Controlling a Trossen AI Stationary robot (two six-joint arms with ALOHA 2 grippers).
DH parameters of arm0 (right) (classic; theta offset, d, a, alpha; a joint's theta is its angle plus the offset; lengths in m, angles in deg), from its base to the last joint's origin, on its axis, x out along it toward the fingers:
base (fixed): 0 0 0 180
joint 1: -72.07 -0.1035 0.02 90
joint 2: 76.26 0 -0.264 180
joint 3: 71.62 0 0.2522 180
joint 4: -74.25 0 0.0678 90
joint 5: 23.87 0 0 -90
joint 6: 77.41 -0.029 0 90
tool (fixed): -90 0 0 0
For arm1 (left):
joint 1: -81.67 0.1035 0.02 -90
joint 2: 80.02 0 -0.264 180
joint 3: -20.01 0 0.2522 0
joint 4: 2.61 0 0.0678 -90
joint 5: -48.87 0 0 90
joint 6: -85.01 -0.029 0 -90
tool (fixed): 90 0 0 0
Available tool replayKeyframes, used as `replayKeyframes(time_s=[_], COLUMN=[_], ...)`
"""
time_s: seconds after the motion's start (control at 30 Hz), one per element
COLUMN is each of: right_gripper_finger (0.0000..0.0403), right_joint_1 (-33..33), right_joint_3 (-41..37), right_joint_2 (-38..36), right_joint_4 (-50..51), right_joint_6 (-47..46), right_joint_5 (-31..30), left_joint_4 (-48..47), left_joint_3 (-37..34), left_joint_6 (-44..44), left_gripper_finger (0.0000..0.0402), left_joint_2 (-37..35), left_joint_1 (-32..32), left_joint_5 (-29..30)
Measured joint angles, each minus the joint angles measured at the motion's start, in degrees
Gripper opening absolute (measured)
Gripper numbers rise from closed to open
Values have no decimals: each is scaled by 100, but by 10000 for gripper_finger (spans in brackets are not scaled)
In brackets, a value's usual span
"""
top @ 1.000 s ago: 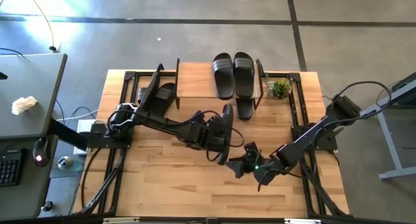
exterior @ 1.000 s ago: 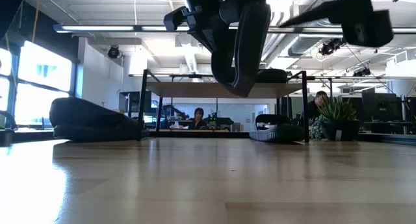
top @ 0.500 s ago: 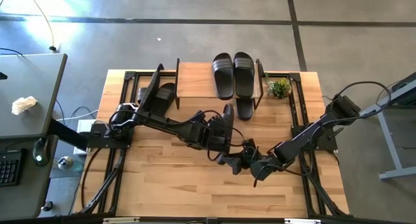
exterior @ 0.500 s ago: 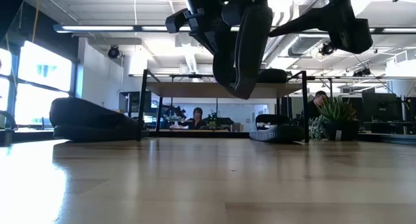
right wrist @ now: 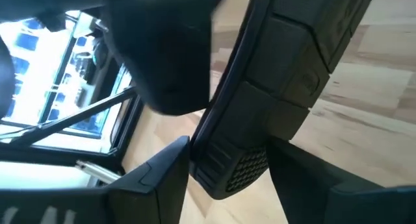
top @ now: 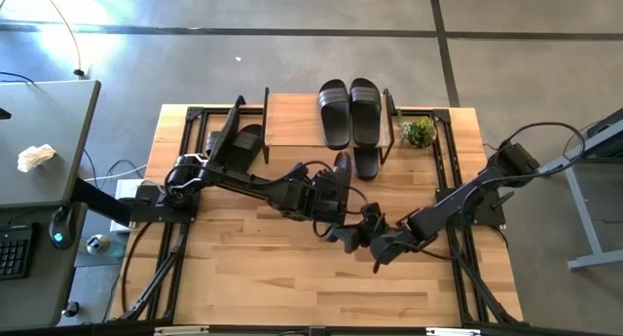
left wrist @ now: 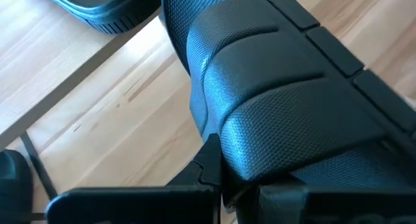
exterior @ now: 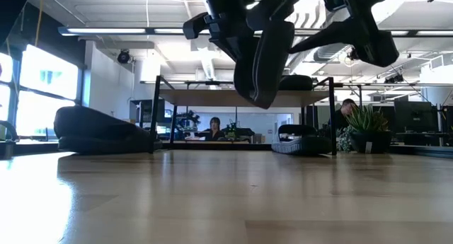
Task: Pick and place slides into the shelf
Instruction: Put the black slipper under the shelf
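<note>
We see the left gripper (top: 336,195) holding one slide (exterior: 263,60) in closed jaws, lifted clear of the table (top: 253,278), just in front of the shelf (top: 292,122). Over the last second the right gripper (top: 368,241) has travelled in from the right and now sits against the lower end of that slide, jaws wide on either side of it and beginning to narrow (they do not yet grip). We judge a hand-over or re-grip is under way, before the slide goes to the shelf.

On the shelf's top board two slides (top: 350,112) lie side by side at its right end; another slide (top: 366,163) pokes out beneath them. Left of the shelf, more slides (top: 238,141) wait. A small plant (top: 419,132) stands just right of the shelf. Both arms crowd the space before the shelf.
</note>
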Motion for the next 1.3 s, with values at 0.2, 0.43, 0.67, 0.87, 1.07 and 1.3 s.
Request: replayKeyframes(time_s=[0.2,0.43,0.67,0.87,1.07,1.3], right_gripper_finger=[134,65,18,0,1,0], right_joint_1=[7,5,-55,-96,-124,-308], right_joint_3=[0,0,0,-2,-2,-2], right_joint_2=[0,2,9,8,7,7], right_joint_4=[89,260,479,671,1177,1513], right_joint_6=[-34,66,120,-1,-247,-199], right_joint_5=[7,7,-93,-183,368,494], left_joint_4=[21,-26,-345,-769,-1350,-2344], left_joint_3=[0,0,2,7,7,7], left_joint_6=[-2,-52,-52,-57,-71,-48], left_gripper_finger=[1,36,95,138,162,155], left_joint_2=[0,0,0,0,0,-28], left_joint_1=[0,-2,-25,-37,-78,-459], left_joint_5=[-17,-131,-817,-1182,-1508,-1332])
